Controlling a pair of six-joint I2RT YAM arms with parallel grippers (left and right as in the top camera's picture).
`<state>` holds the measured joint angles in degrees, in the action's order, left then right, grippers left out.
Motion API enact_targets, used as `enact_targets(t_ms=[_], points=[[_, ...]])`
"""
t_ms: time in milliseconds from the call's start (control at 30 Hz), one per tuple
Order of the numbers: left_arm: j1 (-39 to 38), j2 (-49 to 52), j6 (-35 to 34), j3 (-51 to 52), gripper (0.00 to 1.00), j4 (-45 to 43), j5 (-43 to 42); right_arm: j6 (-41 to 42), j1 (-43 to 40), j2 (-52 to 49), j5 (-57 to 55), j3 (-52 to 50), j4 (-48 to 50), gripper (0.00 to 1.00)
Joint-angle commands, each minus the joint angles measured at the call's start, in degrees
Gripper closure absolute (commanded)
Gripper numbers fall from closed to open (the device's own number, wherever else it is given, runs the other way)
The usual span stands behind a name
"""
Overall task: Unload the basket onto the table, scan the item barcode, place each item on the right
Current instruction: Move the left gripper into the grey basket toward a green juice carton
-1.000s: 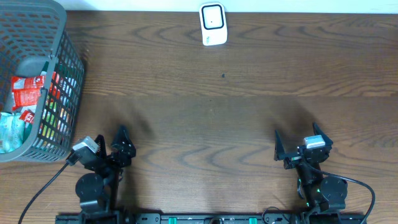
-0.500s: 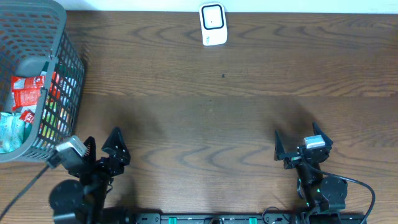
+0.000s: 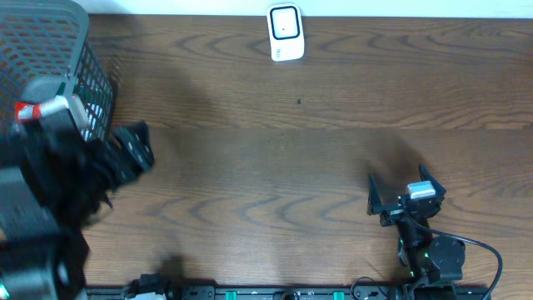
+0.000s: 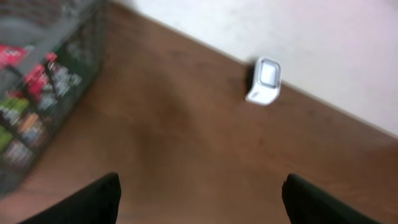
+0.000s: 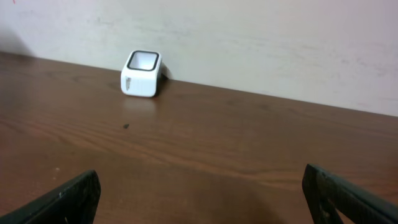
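left gripper (image 4: pixel 199 198) and right gripper (image 5: pixel 203 196) wide-jawed — left near the basket (image 3: pixel 93 71)

Matte black arms (image 3: pixel 440 254), silver-grey wrist block (image 3: pixel 421 191), dark wedge-shaped pincer fingers (image 5: pixel 68 199).

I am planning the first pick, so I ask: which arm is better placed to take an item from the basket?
Left. The open left gripper hangs beside the basket holding the packets; the right gripper, also open, sits far off on the other side.
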<state>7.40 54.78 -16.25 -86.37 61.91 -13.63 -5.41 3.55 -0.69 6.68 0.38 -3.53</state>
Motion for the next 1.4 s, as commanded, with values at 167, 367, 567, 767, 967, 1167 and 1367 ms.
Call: enact_targets(t_ms=[167,367,567,767,967,1167,1367], points=[[0.81,21.2,3.58,-19.82,0.16,7.85,14.36,0.66,-0.13,0.28,0.02,-0.07,-0.17,0.01],[3.96,27.28,3.67,-19.91,0.16,4.72,14.36,0.66,-0.13,0.28,0.02,-0.07,-0.17,0.01],[10.25,27.04,3.98,-19.91,0.16,-4.15,15.17,0.66,-0.15,0.28,0.02,-0.07,-0.17,0.01],[18.67,26.88,4.02,-19.76,0.16,-4.13,21.27,0.66,-0.13,0.28,0.02,-0.07,-0.17,0.01],[26.05,27.89,4.04,-16.96,0.16,-2.89,24.22,0.66,-0.15,0.28,0.02,-0.07,-0.17,0.01],[29.0,33.14,7.28,-16.06,0.16,-2.71,24.2,0.66,-0.13,0.28,0.02,-0.07,-0.17,0.01],[29.07,40.13,13.33,-16.06,0.16,-0.44,20.92,0.66,-0.13,0.28,0.02,-0.07,-0.17,0.01]])
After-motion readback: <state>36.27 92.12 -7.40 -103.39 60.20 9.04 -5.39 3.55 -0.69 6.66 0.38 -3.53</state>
